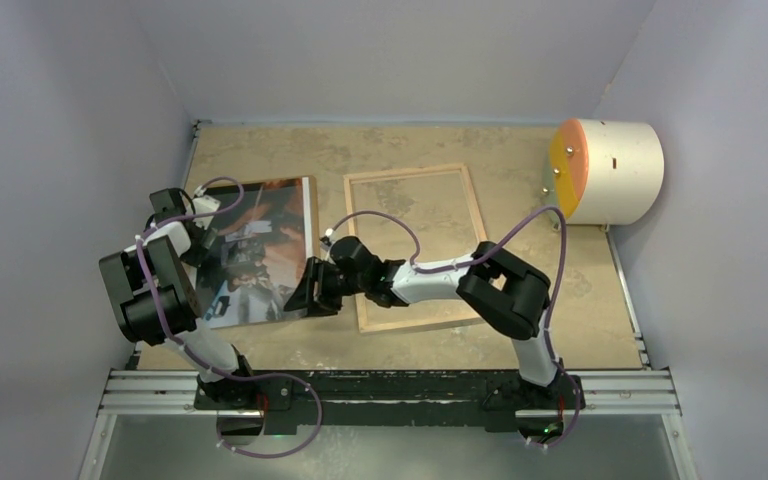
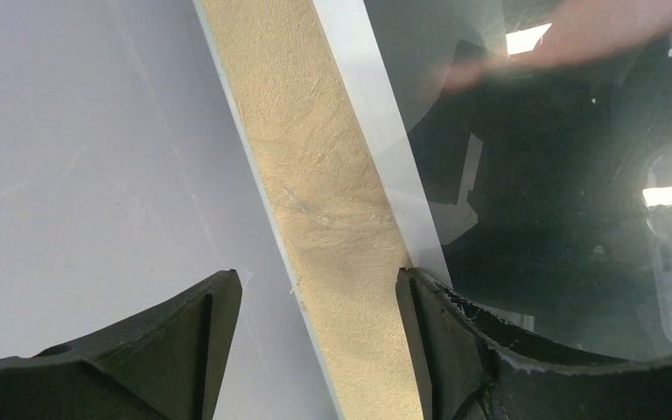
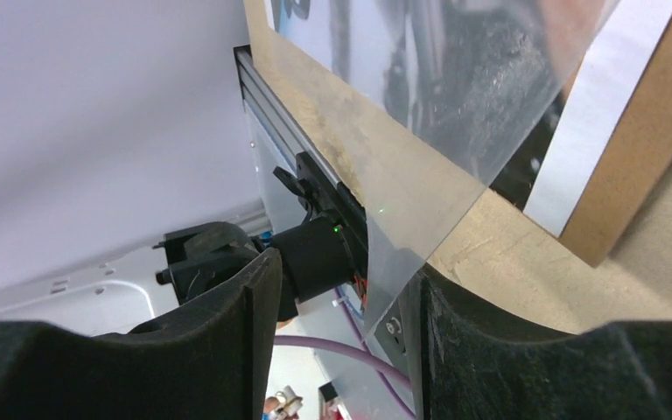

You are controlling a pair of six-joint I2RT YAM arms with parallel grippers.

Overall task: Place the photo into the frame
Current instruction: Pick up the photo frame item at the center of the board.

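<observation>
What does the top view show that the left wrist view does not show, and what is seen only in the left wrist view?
Only the top view shows the frame, lying apart from the photo, the white cylinder and the right gripper at the photo's near corner. Only the left wrist view shows up close that the left gripper is open, with nothing between its fingers. Both show the photo and the table.
</observation>
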